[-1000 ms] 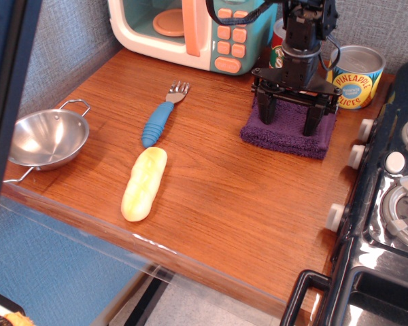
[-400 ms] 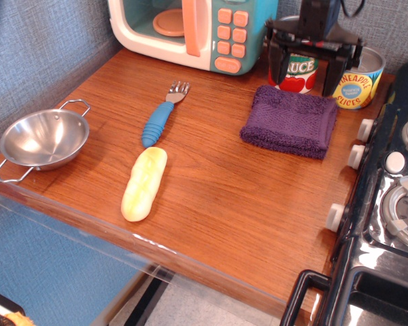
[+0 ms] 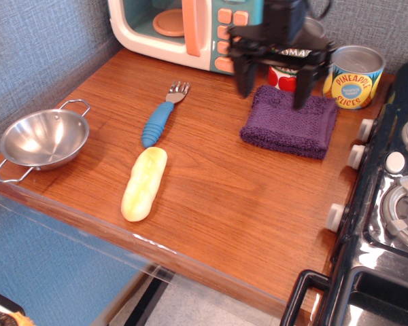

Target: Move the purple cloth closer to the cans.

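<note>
The purple cloth (image 3: 290, 122) lies flat on the wooden counter at the back right, just in front of the cans. The red tomato can (image 3: 283, 75) stands behind it, partly hidden by my gripper. The yellow-and-blue pineapple can (image 3: 353, 77) stands to its right. My gripper (image 3: 274, 80) hangs open and empty above the cloth's far left edge, its two black fingers spread wide, blurred by motion.
A toy microwave (image 3: 190, 30) stands at the back. A blue-handled fork (image 3: 161, 115) and a yellow bread roll (image 3: 144, 183) lie mid-counter. A steel bowl (image 3: 44, 139) sits at the left edge. A black toy stove (image 3: 387, 204) borders the right side.
My gripper let go of the cloth, rose off it and then shifted left and slightly forward. The cloth has stayed in front of the cans.
</note>
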`<state>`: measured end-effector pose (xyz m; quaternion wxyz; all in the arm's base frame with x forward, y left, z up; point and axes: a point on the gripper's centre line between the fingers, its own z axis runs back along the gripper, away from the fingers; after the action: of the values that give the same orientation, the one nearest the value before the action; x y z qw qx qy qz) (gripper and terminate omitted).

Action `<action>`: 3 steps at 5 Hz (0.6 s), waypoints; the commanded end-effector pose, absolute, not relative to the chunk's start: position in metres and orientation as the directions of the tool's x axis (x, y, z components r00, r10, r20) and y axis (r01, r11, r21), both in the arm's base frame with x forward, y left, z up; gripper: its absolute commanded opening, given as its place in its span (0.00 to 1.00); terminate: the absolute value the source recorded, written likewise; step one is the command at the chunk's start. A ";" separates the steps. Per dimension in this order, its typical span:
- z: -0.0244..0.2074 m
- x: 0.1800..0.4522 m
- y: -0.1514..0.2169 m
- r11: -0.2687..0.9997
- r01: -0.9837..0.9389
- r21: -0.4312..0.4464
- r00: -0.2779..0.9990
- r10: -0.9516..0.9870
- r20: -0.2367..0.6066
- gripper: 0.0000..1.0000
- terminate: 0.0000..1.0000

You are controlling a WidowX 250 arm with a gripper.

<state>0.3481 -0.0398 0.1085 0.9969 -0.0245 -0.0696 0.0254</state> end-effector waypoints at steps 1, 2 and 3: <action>0.124 0.302 -0.027 0.999 -0.014 -0.042 0.970 0.024 0.244 1.00 0.00; 0.123 0.300 -0.026 1.000 -0.007 -0.004 0.969 0.008 0.245 1.00 0.00; 0.119 0.296 -0.023 0.999 0.005 0.050 0.976 -0.015 0.217 1.00 0.00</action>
<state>0.2960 -0.0229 0.1087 0.9955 0.0253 -0.0914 -0.0016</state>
